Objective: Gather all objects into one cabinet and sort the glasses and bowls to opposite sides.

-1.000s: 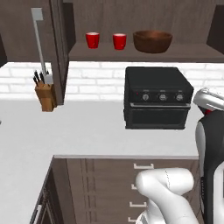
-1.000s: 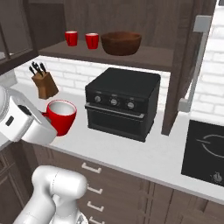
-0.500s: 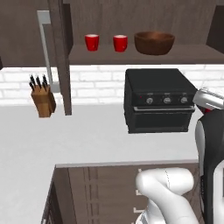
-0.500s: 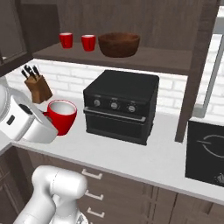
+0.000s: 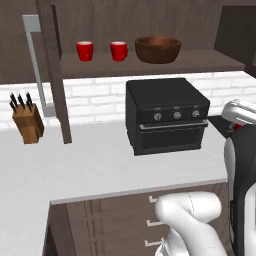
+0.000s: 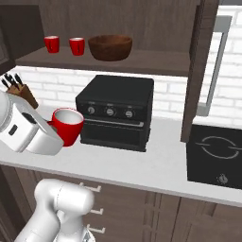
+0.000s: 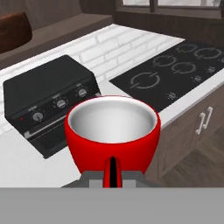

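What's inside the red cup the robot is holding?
Nothing shows inside the held red cup: the hand view looks into its pale, bare interior. The tool is shut on its handle, and the near wall covers the lowest part of the inside.

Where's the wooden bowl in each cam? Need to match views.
Left base view: wooden bowl sits top centre on the cabinet shelf, right of two red cups.
Right base view: upper left of centre, same shelf, right of the cups.
Hand view: a brown sliver at the top left edge.
Shared landmark: black countertop oven, below the bowl in the base views.
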